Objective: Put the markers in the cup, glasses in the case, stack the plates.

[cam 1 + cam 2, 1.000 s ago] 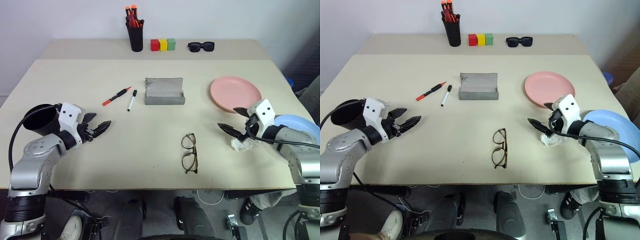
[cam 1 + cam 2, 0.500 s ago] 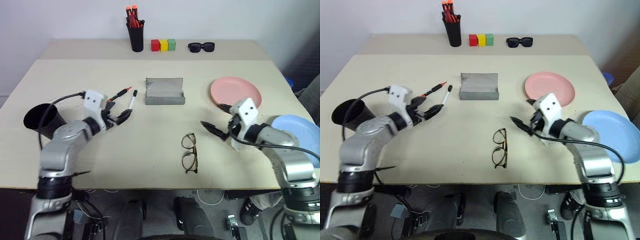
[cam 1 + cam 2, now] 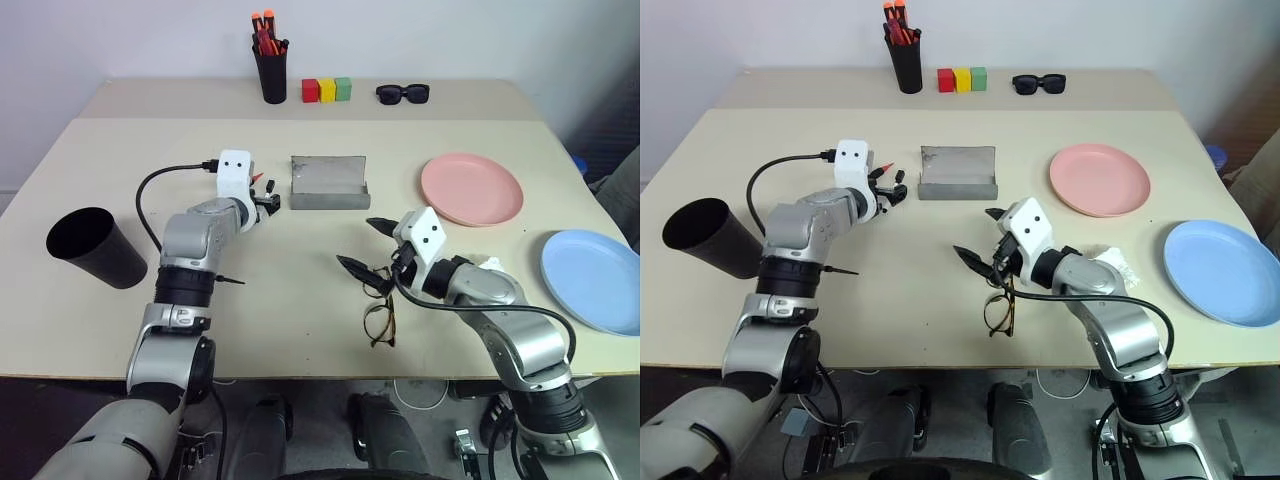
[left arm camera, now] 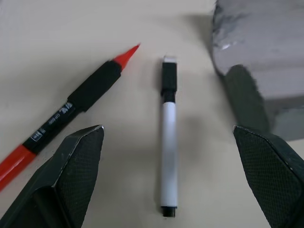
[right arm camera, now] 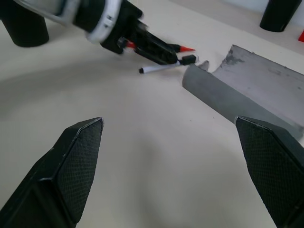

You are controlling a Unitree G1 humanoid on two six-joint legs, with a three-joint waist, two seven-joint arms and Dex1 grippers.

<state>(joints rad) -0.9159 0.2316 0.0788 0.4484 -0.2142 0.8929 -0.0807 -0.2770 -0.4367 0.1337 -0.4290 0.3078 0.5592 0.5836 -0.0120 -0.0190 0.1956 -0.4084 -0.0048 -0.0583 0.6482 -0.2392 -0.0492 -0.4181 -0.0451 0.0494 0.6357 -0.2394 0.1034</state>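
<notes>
Marker pickup is in hand: the left claw (image 4: 168, 142), wide open and empty, straddles the white marker (image 4: 168, 142) and should next close; right claw (image 3: 368, 247) gapes empty above the glasses (image 3: 379, 310).

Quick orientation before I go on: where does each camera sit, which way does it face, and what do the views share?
Head stereo pair: looks forward and down over the table; both arms show, left gripper and right gripper, jaws open.
Left wrist: looks down between its fingers at the red marker and white marker.
Right wrist: looks level across the table.
Shared: both wrist views show the markers and grey case.
</notes>
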